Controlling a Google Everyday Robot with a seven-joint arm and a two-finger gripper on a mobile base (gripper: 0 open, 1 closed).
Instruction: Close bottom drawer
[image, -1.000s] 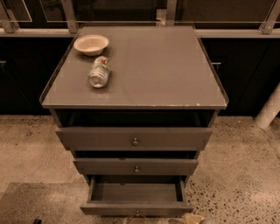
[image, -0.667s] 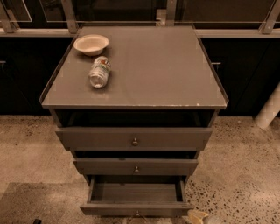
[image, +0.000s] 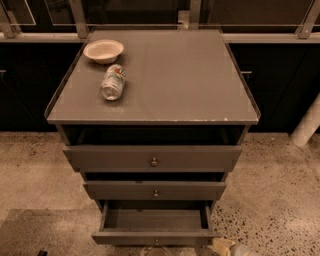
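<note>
1. A shallow round cream bowl (image: 103, 50) stands upright near the back left corner of the flat grey worktop (image: 190, 80) of a grey cabinet.
2. Just in front of the bowl, and apart from it, a silvery drink can (image: 113, 82) with a printed label lies on its side on the worktop.
3. Under the worktop are three grey-brown drawers, each narrower than the one above; the widest top drawer (image: 200, 159) stands a little way out with a dark gap above it; the mid-width middle drawer (image: 190, 190) is also slightly out; each front has a small round metal knob at its centre.
4. The bottom drawer (image: 155, 220), the narrowest and lowest, is pulled out furthest; its inside floor shows from above; its front lies at the lower edge of the view.
5. The hand (image: 223, 245) is a pale tan-and-white shape at the lower edge, just right of the bottom drawer's front right corner; most of it is cut off; I cannot tell whether it is released or clenched, or whether it touches the drawer.
6. At the far right a white round post (image: 307, 122) rises aslant from the speckled stone floor (image: 280, 200).
</note>
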